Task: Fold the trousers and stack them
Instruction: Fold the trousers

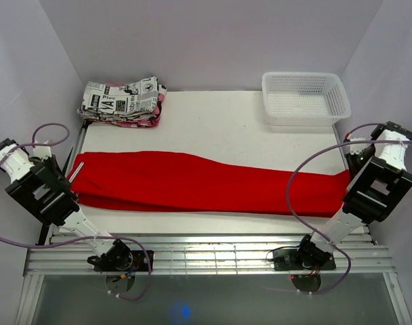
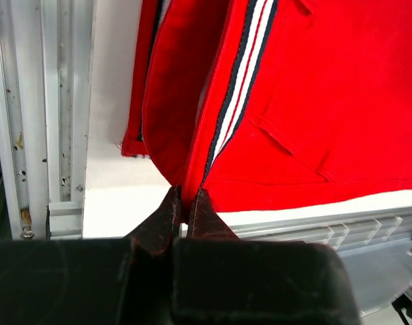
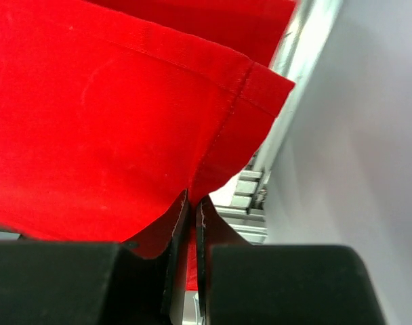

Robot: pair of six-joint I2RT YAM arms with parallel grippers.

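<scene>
Between left gripper (image 2: 186, 203) and right gripper (image 3: 192, 203), each pinched shut on an end, the trousers (image 1: 192, 183) lie stretched; lifting evenly should keep the fold neat.

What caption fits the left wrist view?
Left hand pinching the red trousers beside their navy-and-white stripe.

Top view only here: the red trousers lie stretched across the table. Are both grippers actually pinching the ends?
Observer: The left gripper is shut on the trousers, right beside a navy-and-white side stripe.
Operator: And the right one?
Observer: The right gripper is shut on a stitched hem at the leg's corner.
Operator: Anything else on the left?
Observer: A pocket opening shows on the fabric beyond the stripe.
</scene>
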